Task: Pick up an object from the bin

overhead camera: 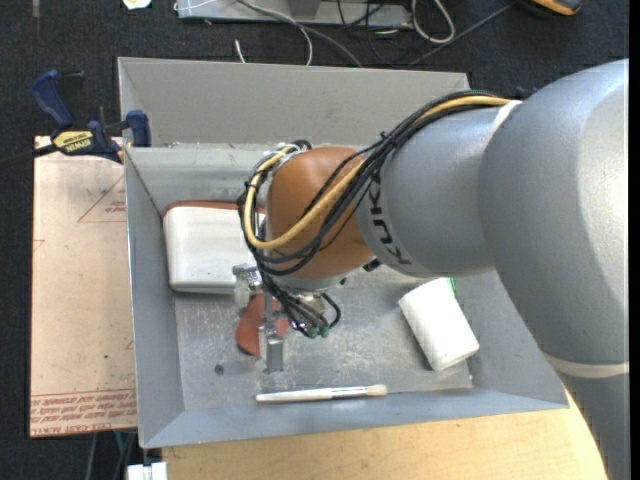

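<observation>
The gripper (270, 348), its opening impossible to tell, is hanging low over the scuffed, white-flecked floor of the grey metal bin (148, 318), just beside a small reddish-brown flat piece (247, 334) lying toward the bin's front-left corner, while dark carpet (560, 48) and black cables (350, 13) are surrounding the bin.

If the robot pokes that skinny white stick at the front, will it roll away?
The stick looks thin and round, so it might roll a bit. It lies close along the bin's front wall, which would likely stop it. Being so slim, it is probably light and tricky to pinch.
</observation>
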You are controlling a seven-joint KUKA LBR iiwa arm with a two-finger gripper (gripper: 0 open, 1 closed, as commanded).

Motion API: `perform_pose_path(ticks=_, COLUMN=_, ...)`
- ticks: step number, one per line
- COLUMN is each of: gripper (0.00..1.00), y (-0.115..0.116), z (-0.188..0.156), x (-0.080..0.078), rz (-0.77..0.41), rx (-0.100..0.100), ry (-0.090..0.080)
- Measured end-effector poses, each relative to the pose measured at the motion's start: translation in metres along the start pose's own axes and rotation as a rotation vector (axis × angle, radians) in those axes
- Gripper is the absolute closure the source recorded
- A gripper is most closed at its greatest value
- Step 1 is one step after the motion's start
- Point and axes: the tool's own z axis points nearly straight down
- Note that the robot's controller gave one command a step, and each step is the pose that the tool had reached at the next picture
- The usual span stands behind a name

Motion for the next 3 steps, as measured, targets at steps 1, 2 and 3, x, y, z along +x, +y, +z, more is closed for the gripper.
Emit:
perform_pose_path(ticks=1, gripper=0.0, y=-0.025, z=-0.018, x=-0.005, rz=-0.033, rx=0.001, ry=0.004)
perform_pose_path(ticks=2, gripper=0.0, y=-0.046, z=-0.003, x=-0.001, rz=-0.162, rx=0.003, ry=0.006)
perform_pose_path(ticks=3, gripper=0.0, y=-0.029, z=0.028, x=-0.011, rz=-0.425, rx=0.001, ry=-0.001)
